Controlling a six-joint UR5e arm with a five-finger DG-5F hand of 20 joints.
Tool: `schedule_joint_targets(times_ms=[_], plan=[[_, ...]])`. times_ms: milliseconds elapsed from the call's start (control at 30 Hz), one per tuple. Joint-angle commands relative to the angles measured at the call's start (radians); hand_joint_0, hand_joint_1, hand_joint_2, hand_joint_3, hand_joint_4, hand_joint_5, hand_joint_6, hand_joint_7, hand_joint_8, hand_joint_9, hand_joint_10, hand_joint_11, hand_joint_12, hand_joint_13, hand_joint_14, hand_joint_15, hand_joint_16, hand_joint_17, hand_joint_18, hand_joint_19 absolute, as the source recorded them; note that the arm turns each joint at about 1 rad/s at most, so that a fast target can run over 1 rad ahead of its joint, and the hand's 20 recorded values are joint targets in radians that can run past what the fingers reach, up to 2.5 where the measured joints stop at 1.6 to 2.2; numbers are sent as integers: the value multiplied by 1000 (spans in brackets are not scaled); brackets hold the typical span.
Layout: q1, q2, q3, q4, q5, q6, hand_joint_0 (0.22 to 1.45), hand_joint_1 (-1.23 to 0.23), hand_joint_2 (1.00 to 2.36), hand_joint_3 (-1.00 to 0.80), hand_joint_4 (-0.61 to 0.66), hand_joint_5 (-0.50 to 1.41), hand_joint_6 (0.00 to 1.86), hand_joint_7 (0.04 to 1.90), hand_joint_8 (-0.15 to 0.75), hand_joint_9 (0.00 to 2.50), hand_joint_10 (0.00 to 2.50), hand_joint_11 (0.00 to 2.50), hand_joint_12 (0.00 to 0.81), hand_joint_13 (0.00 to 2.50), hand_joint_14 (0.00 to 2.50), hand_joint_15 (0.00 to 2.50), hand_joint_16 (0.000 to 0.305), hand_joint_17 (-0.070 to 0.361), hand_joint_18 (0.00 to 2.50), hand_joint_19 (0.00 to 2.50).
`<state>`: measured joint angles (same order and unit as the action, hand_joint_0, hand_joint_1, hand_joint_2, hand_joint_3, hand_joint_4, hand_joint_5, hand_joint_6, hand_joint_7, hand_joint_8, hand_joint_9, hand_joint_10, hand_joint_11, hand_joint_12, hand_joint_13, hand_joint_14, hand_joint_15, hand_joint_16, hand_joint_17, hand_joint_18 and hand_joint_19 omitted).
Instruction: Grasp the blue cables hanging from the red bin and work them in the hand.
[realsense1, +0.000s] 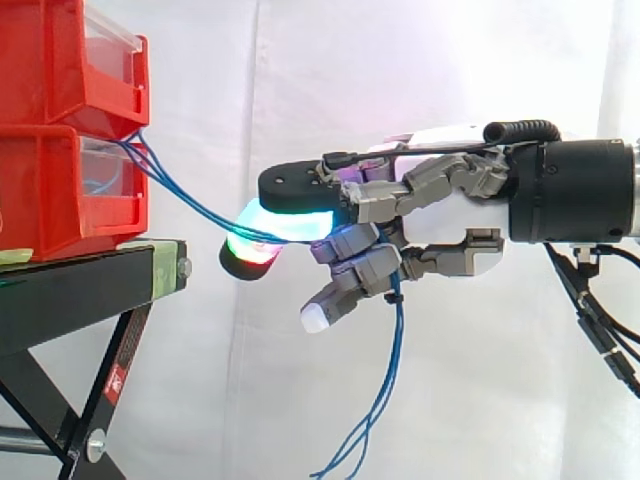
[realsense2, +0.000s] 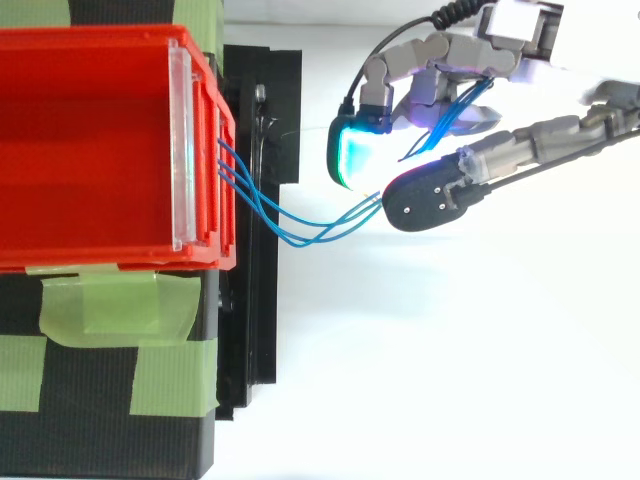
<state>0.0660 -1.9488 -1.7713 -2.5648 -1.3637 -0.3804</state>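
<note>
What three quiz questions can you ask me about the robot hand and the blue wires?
1. True or false: the hand holds the blue cables between its fingers and thumb.
2. In the side view, the red bins stand on: A) a black stand, B) a white shelf.
3. Fill in: the cables' loose ends hang ___ the hand.
Key: 1 true; 2 A; 3 below.

Thin blue cables (realsense1: 397, 340) are sagging from the red bin (realsense2: 90, 150) facing the robot hand (realsense1: 470, 215), passing between its fingers and dangling loose beneath it.
</note>
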Motion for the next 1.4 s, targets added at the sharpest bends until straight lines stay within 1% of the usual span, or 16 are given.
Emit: schedule_joint_targets(times_ms=[0, 67, 100, 233, 333, 533, 633, 667, 867, 933, 1000, 1067, 1167, 1200, 1267, 1367], plan=[[0, -1, 0, 0, 0, 0, 1251, -739, 1020, -303, -112, -162, 576, 1143, 378, 0, 2500, 2500, 452, 262, 2500, 1993, 42, 95, 429, 583], [0, -1, 1, 0, 0, -2, 1224, -727, 1020, -422, -87, -159, 580, 1142, 383, 0, 2500, 2500, 459, 300, 2500, 1978, 42, 93, 507, 632], [0, -1, 1, 0, 0, -2, 1222, -724, 1020, -436, -88, -159, 581, 1142, 385, 0, 2500, 2500, 460, 305, 2500, 1976, 41, 92, 515, 638], [0, -1, 0, 0, 0, -18, 1184, -709, 1017, -597, -58, -155, 578, 1138, 391, 0, 2500, 2500, 469, 354, 2500, 1989, 41, 93, 648, 714], [6, -1, 0, -8, -2, -26, 1132, -709, 1012, -723, -40, -151, 579, 1141, 402, 0, 2500, 2500, 475, 400, 2500, 2004, 41, 93, 798, 873], [12, 1, 0, -26, 2, -29, 1103, -707, 1012, -743, -20, -142, 567, 1147, 405, 29, 2500, 2500, 478, 440, 2500, 2008, 42, 94, 871, 917], [14, -1, 1, -28, 0, -28, 1052, -694, 1010, -782, -1, -130, 553, 1148, 410, 48, 2500, 2500, 483, 468, 2500, 2000, 43, 97, 937, 954], [14, -1, 0, -28, 2, -28, 1043, -691, 1010, -787, 4, -114, 489, 1197, 409, 64, 2500, 2500, 484, 480, 2500, 2032, 42, 94, 978, 1093], [17, -1, 0, -28, 2, -29, 991, -671, 1007, -860, 29, -96, 456, 1213, 423, 97, 2500, 2500, 492, 505, 2500, 2038, 42, 96, 1001, 1090], [17, -1, 1, -28, 2, -29, 995, -668, 1006, -878, 34, -92, 453, 1216, 422, 104, 2500, 2500, 490, 514, 2500, 2031, 43, 96, 1006, 1085], [18, -1, 0, -28, 2, -29, 1000, -667, 1006, -871, 33, -90, 454, 1206, 428, 119, 2500, 2500, 495, 521, 2500, 2019, 43, 96, 1010, 1085], [18, -1, 0, -28, 2, -29, 1035, -667, 1009, -814, 43, -85, 464, 1207, 427, 142, 2500, 2500, 495, 544, 2500, 2026, 43, 96, 1025, 1094], [18, -1, 0, -29, 2, -29, 1090, -661, 1014, -706, 43, -73, 482, 1194, 429, 152, 2500, 2500, 496, 543, 2500, 2010, 42, 95, 975, 989], [18, -1, 0, -29, 2, -29, 1090, -661, 1014, -703, 39, -70, 485, 1185, 429, 153, 2500, 2500, 496, 544, 2500, 2011, 42, 95, 976, 991], [18, -1, 0, -29, 2, -29, 1118, -652, 1020, -566, 42, -55, 485, 1189, 426, 164, 2500, 2500, 499, 547, 2500, 1985, 43, 96, 902, 876], [18, -1, 0, -29, 2, -29, 1124, -653, 1023, -448, 38, -49, 491, 1193, 427, 168, 2500, 2500, 500, 545, 2500, 1992, 42, 96, 870, 817]])
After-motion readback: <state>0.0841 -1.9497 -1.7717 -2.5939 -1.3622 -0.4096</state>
